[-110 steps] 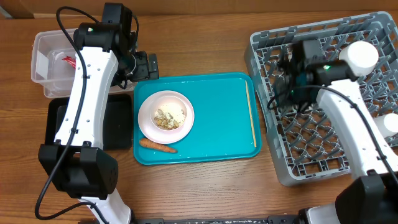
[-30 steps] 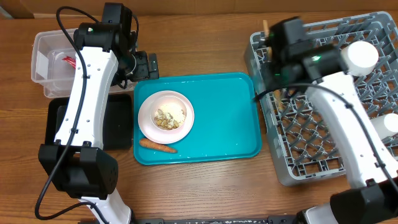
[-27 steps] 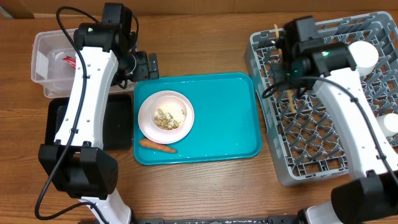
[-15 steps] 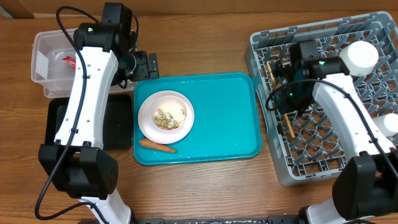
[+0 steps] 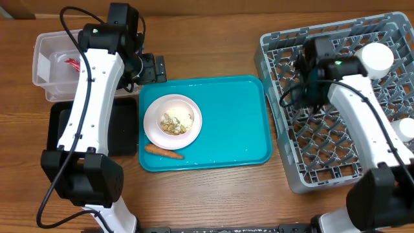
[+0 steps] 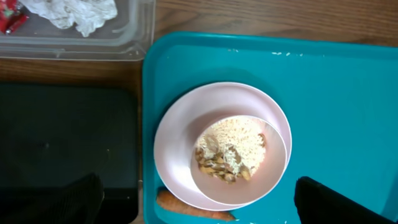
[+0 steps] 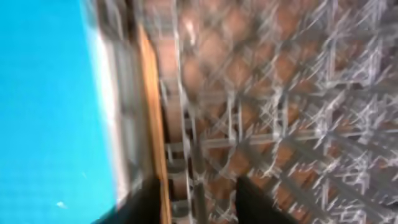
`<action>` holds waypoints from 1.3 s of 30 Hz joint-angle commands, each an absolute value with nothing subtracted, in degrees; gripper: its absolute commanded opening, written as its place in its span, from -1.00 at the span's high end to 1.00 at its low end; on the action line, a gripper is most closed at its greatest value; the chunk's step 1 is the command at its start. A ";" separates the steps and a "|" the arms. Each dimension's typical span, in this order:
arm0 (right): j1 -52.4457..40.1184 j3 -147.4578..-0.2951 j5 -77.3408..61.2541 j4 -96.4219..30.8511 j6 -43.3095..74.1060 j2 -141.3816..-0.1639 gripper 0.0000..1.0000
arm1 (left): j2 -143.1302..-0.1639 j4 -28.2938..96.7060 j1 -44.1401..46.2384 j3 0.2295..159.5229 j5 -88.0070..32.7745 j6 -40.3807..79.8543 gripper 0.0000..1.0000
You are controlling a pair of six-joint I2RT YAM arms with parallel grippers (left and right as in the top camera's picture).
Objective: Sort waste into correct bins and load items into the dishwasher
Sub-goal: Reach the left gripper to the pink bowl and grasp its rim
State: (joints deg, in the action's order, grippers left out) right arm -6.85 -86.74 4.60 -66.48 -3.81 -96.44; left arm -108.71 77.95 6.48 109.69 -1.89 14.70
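Currently the step in hand is judged to be loading the chopsticks into the dish rack [image 5: 336,32].

1. Right arm. The right gripper [image 7: 198,185] hangs over the left edge of the rack. The wrist view is heavily blurred. A narrow wood-coloured strip [image 7: 153,124] runs along the rack wall just beside one dark finger; it is probably the chopsticks, but this cannot be confirmed. The fingers are open and do not clamp it. In the overhead view the arm hides this spot.

2. Left arm. The left gripper [image 6: 198,182] hovers above the teal tray [image 5: 233,123], fingers spread wide and holding nothing.

3. Task items.
- The plate [image 6: 177,134] sits on the teal tray, with the bowl [image 6: 283,149] on it.
- Food scraps [image 6: 230,155] with rice lie in the bowl.
- The carrot [image 6: 193,216] lies on the tray, touching the plate's near edge.
- The tissue [image 6: 81,12] and a red wrapper [image 6: 11,20] are in the clear tub [image 6: 134,28].
- The black tray [image 6: 62,143] lies beside the teal tray.

4. Next move, as judged. Confirm the chopsticks rest inside the rack, then lift the right arm clear. The left gripper must descend squarely and close on the carrot or the bowl rim without tipping the scraps.
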 commanded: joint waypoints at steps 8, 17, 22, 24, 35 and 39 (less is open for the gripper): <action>-7.16 -94.83 -28.62 -65.12 -3.36 -89.06 -0.61 | -109.08 77.12 14.85 106.83 -2.57 15.55 -1.00; -7.01 -94.39 -16.08 -70.08 -2.94 -89.06 -0.61 | -109.12 73.28 22.59 95.39 -2.63 16.99 -0.94; -7.01 -94.39 -16.10 -69.97 -2.94 -89.06 -0.61 | -109.25 67.85 26.00 89.97 -2.37 16.99 -0.76; -7.01 -94.39 -16.10 -70.11 -2.94 -89.06 -0.61 | -109.30 64.64 26.72 87.96 -2.33 16.95 -0.67; -7.01 -94.39 -16.08 -70.72 -2.96 -89.06 -0.61 | -109.40 52.73 27.03 82.11 -1.06 16.95 -0.19; -7.01 -94.39 -16.08 -70.85 -2.98 -89.06 -0.61 | -109.40 52.29 27.03 80.36 -1.02 16.97 -0.25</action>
State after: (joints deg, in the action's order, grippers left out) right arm -7.16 -94.43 -16.27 -70.83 -3.14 -89.10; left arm -108.95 52.49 26.98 81.93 -1.61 16.60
